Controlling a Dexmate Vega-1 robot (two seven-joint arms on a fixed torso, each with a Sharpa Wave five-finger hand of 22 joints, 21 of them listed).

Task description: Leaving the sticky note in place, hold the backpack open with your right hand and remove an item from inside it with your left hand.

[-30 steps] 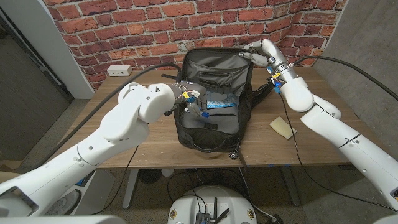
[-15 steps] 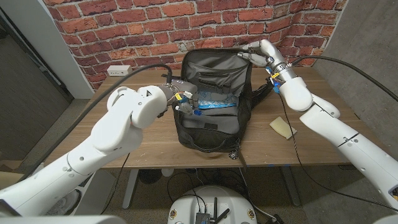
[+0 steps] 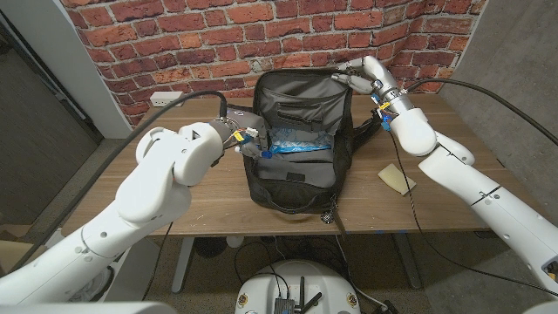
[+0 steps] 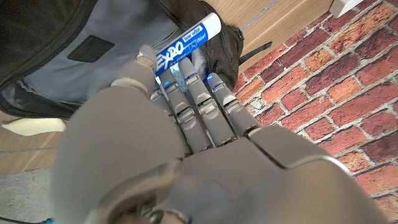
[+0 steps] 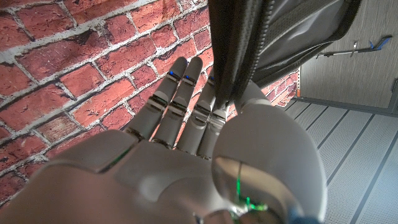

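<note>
Backpack [image 3: 296, 139]: black, lying on the wooden table [image 3: 200, 196] with its long axis running from the near edge toward the brick wall [image 3: 174, 44]. Main flap raised at the far end, grey lining and inner pocket exposed; carry handle at the near end, toward the table's front edge.

Right robot hand [image 3: 353, 74]: at the flap's upper right corner. In the right wrist view the hand [image 5: 199, 130] has the zippered flap edge pinched between thumb and fingers [image 5: 177, 93], holding the flap up.

Left robot hand [image 3: 248, 139]: at the left rim of the bag opening, fingers closed around a marker. In the left wrist view the hand [image 4: 180, 118] grips the marker [image 4: 186, 43], a white barrel with a blue label, its free end sticking out past the fingertips over the open bag interior. Its long axis lies across the fingers. In the head view a blue-and-white tip shows just beside the hand at the bag's left rim [image 3: 277, 149], pointing inward across the opening.

Bag contents: a pale blue, crinkled packet [image 3: 301, 144] in the middle of the compartment.

Sticky note [image 3: 397, 179]: pale yellow, on the table right of the backpack, apart from it.

Power strip [image 3: 167, 98]: white, at the table's far left by the wall.
</note>
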